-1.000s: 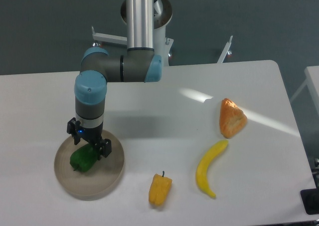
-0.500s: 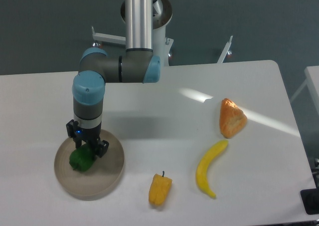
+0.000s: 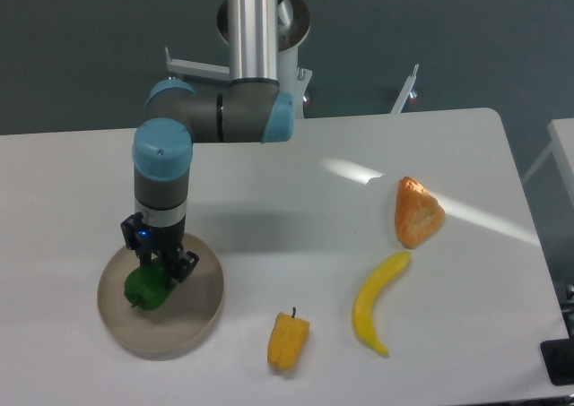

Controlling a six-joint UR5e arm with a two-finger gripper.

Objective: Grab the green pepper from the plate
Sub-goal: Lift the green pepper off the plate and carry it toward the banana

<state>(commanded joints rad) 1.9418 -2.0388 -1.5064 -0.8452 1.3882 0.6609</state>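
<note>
The green pepper (image 3: 146, 287) is small, glossy and dark green. It lies on the left part of the round beige-grey plate (image 3: 193, 312) near the table's front left. My gripper (image 3: 160, 267) points down at a slight tilt over the pepper, its black fingers (image 3: 184, 267) around the pepper's upper right side. The fingers look closed against the pepper. The pepper still rests on the plate.
A yellow-orange pepper with a dark stem (image 3: 288, 339) lies right of the plate. A yellow banana (image 3: 377, 300) and an orange croissant (image 3: 417, 211) lie further right. The arm's base column (image 3: 252, 30) stands at the back.
The gripper stayed almost in place over the pepper, and the fingers drew in around it. The pepper shifted a little left on the plate.
</note>
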